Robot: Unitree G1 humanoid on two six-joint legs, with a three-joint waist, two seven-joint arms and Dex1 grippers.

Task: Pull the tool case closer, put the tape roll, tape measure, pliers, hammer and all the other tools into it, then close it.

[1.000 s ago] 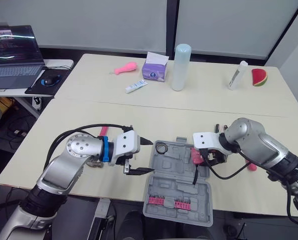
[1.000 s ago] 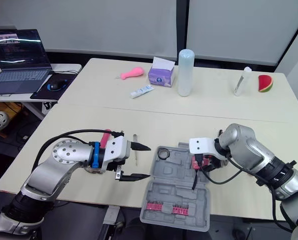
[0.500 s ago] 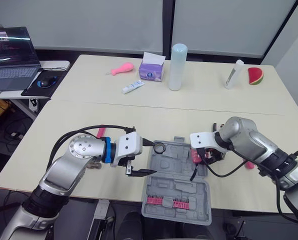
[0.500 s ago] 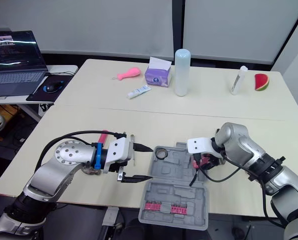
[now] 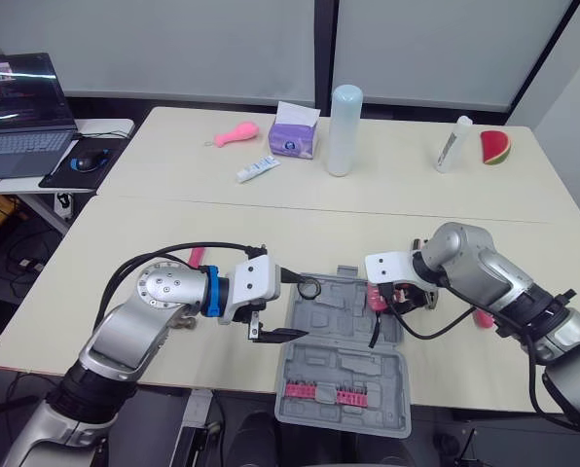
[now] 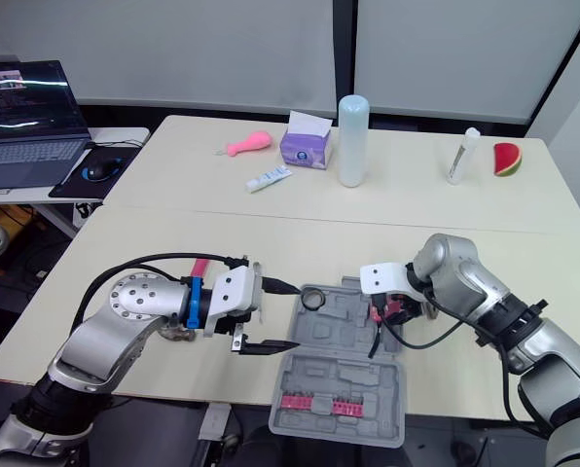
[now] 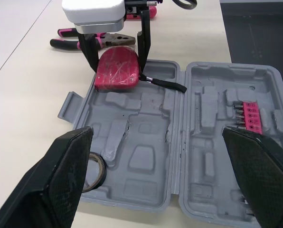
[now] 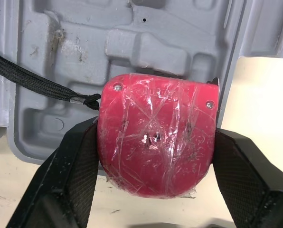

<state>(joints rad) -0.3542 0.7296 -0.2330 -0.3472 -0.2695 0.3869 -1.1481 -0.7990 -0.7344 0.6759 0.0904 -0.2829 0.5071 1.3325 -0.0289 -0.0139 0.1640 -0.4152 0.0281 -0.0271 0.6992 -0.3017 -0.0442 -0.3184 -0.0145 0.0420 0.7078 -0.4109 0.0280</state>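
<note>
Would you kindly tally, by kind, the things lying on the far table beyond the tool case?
Bottles: 2, tall pale bottle and slim white bottle
Tube: 1
Tissue box: 1
Pink toy: 1
Watermelon slice: 1
Total: 6

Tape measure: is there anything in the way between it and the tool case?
Nothing visible blocks it. The right gripper holds the tape measure in its jaws over the edge of the tool case, and its strap lies inside. The hollows beside it are bare. The tape roll sits in a far corner.
</note>
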